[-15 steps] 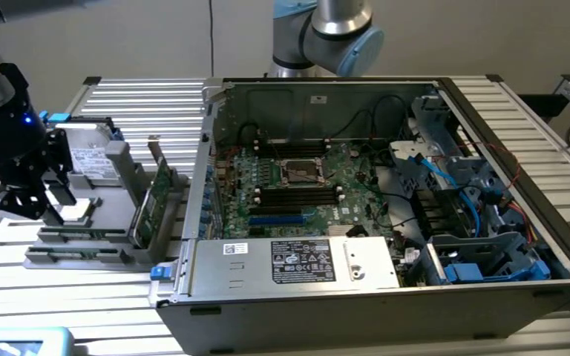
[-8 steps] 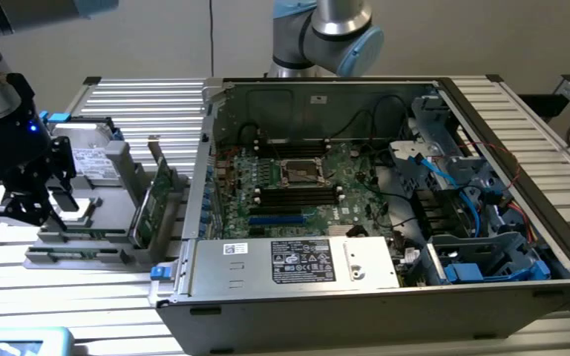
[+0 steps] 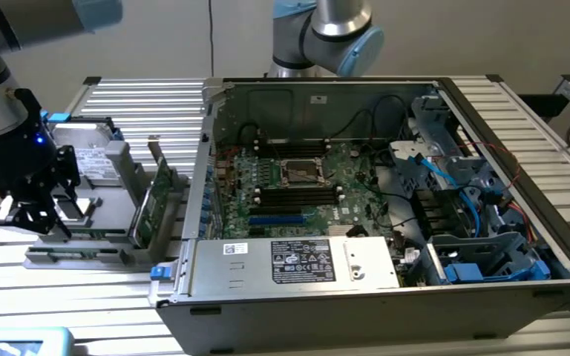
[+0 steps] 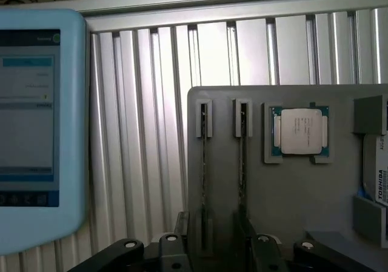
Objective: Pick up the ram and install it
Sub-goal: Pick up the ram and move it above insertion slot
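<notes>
Two ram sticks stand edge-on in narrow slots of a grey fixture (image 4: pixel 315 193): one ram stick (image 4: pixel 204 163) and a second one (image 4: pixel 242 163) beside it. My gripper (image 4: pixel 221 245) hovers over one end of these sticks, open, with nothing between its fingers. In the exterior view the gripper (image 3: pixel 33 215) hangs low over the fixture (image 3: pixel 77 258) at that view's left. The open computer case (image 3: pixel 522 148) lies to the right, and its motherboard shows long black memory slots (image 3: pixel 295 196).
On the fixture sit a CPU (image 4: pixel 300 131) and a hard drive (image 4: pixel 379 175). A taller green expansion card (image 3: pixel 156 196) stands in the fixture, on the side nearest the case. A teach pendant (image 4: pixel 36 132) lies on the slatted table. The power supply (image 3: pixel 295 263) lines the case's near side.
</notes>
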